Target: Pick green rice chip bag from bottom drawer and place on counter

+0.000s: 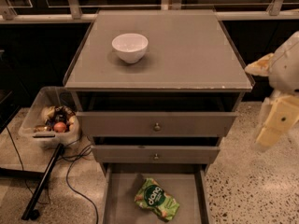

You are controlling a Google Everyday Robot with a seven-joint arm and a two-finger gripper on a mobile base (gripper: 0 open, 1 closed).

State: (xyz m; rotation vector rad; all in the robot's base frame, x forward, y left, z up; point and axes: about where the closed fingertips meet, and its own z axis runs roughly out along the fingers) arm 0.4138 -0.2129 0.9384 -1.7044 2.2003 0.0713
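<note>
The surface (187,55) carries a bowl (130,46); at six o'clock the open drawer (124,192) exposes the bag (156,199) for pickup; end effector (274,124) at three o'clock, grip open.

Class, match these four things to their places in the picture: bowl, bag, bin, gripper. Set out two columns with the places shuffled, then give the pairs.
Things
1. bowl
2. bag
3. bin
4. gripper

Places
A. in the bottom drawer
B. on the floor, on the picture's left of the cabinet
C. on the counter
D. at the picture's right edge, beside the cabinet

Pairs: 1-C, 2-A, 3-B, 4-D
</note>
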